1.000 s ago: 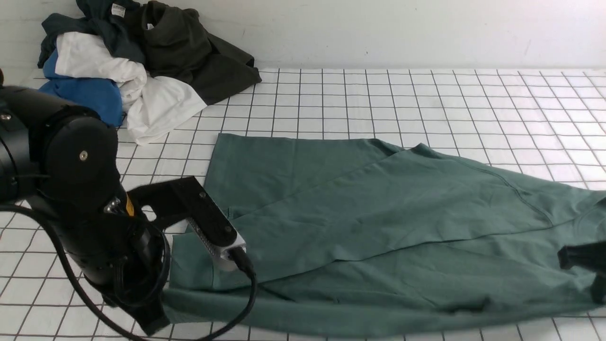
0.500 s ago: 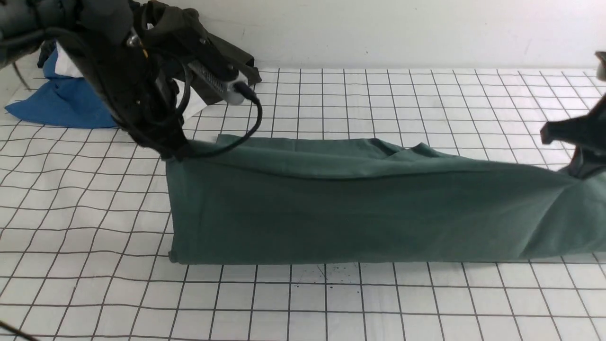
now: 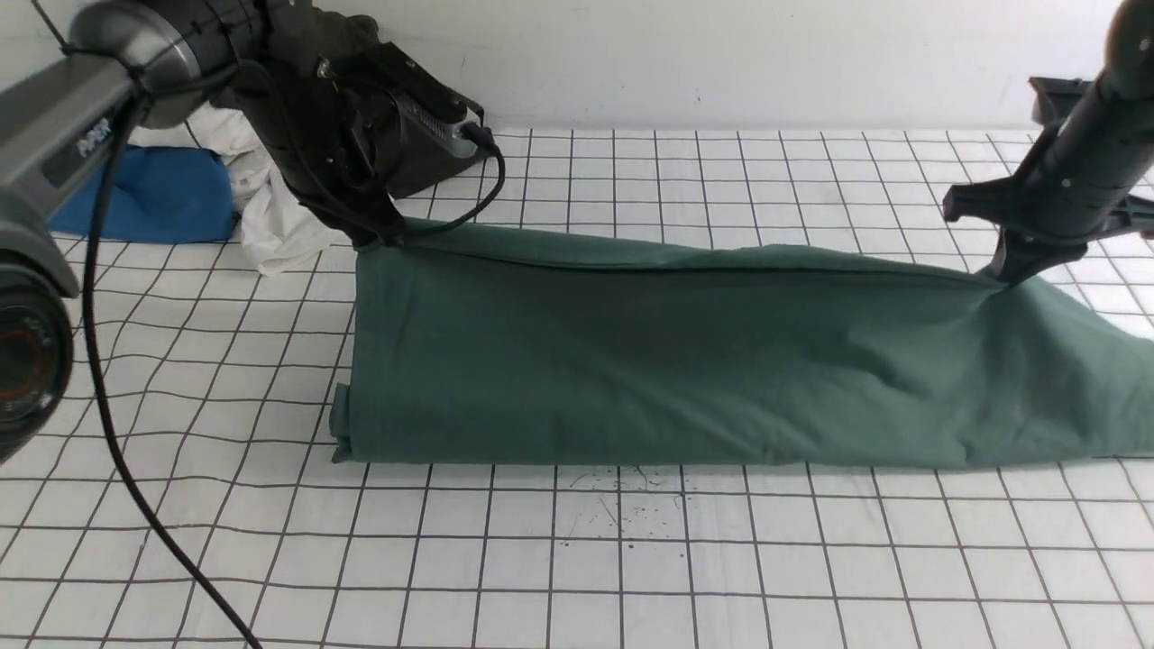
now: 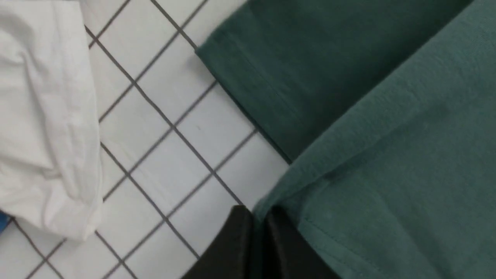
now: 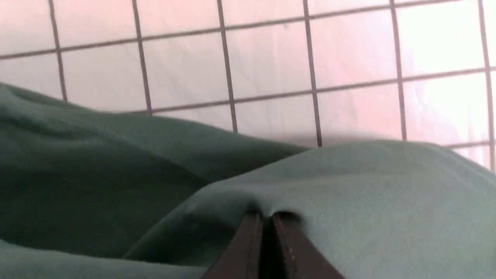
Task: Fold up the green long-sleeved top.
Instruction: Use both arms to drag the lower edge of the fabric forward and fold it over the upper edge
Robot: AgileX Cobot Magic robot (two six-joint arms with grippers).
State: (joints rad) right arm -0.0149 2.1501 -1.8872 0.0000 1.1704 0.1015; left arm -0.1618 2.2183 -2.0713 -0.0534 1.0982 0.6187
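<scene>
While your left tool (image 3: pixel 383 239) was clamped on one end of the top (image 3: pixel 631 361), your right tool (image 3: pixel 1005 275) pinched it near the other. You had the green cloth stretched between them, raised over the gridded surface (image 3: pixel 631 559), near the white cloth (image 3: pixel 279 225).

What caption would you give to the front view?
Both end effectors, left and right, grip the green top and hold its edge above the gridded table.

Black arms (image 3: pixel 306 117), looping black cable (image 3: pixel 104 379)
</scene>
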